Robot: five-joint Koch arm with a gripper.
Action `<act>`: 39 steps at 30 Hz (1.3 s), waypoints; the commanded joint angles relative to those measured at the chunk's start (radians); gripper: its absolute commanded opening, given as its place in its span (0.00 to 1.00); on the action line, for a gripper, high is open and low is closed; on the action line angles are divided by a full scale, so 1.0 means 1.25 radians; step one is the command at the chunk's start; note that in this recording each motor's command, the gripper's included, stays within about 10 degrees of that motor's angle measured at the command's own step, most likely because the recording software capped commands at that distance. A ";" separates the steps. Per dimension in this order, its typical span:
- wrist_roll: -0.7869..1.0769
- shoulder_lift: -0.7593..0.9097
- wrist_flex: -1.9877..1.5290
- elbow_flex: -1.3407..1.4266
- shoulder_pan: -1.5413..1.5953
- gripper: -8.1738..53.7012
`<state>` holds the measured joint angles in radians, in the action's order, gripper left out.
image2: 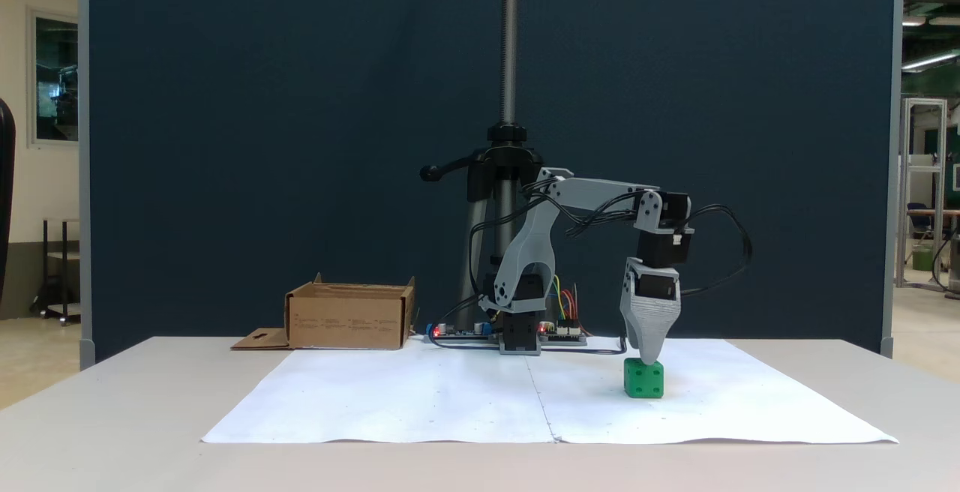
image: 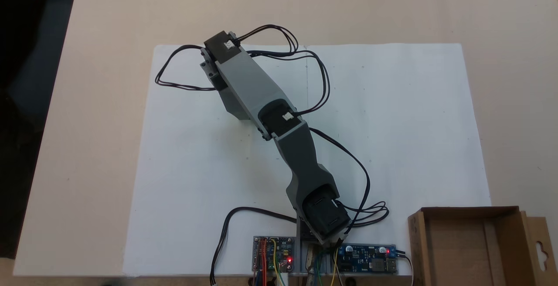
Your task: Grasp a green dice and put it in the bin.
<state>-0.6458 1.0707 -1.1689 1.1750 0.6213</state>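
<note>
Arm is seen stretched out over the white paper sheet (image2: 465, 394) on the table (image2: 112, 409). In a fixed view, the tool (image2: 649, 358) is pointed straight down, tip right at the top face of the green dice (image2: 643, 379). Touching or just above cannot be told. Only one tapered grey tip is visible, jaws lined up one behind the other, so wide or narrow cannot be told either.

The dice is sat flat on the paper, right of the arm base in that view, pips visible on the front face. From above it is hidden under the arm.

The bin (image: 468, 242) is seen at the lower right corner in a fixed view, overlapping the paper corner, interior bare, flap with hang-hole cutout on its right side. In the side-on view the bin (image2: 349, 317) is placed left of the base, well apart from the dice.

Two circuit boards (image: 273, 253) are seen at the arm base, red LEDs lit.
</note>
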 commanded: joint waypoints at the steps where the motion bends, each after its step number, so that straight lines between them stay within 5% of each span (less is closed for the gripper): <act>1: -0.059 0.013 0.017 -0.011 0.017 0.78; 39: -0.059 0.001 0.161 0.158 -0.028 0.78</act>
<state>-0.6489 1.0201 -0.9971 1.3729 0.5752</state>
